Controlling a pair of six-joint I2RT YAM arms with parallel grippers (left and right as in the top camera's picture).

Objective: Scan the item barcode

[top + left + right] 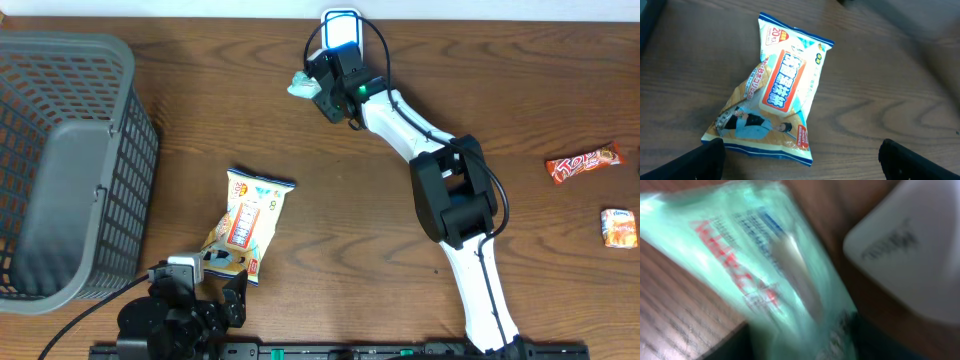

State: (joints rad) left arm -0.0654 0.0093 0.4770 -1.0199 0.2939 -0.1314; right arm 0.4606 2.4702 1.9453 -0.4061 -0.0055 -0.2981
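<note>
My right pincer [316, 90] is at the far edge of the table [350, 220], with the arm stretched out long. At its tip is the pale green packet [302, 85], right beside the white scanner [340, 28]. In the wrist view the packet fills most of the frame, blurred, with red and blue print facing the lens and the corner of the scanner close on the right. The packet sits between the dark fingers at the bottom of that view. I cannot tell whether the jaws are pinching it or only bracketing it, because the smear hides the contact.

I judge this to be the presenting step: the item is at the reader but not yet squarely in front of its window. Next I need to be sure of the hold, then turn the wrist until the barcode panel faces the scanner, keeping it steady and flat. I cannot find the barcode in this blur, so I would look for it before committing.

My left pincer [200, 290] waits near the front edge, jaws spread wide and holding nothing. It hovers just short of the printed packet [248, 225] lying flat on the wood, probably the next item to scan. The grey basket [140, 170] stands at the left. Two small wrapped sweets [583, 163] lie well apart on the right.
</note>
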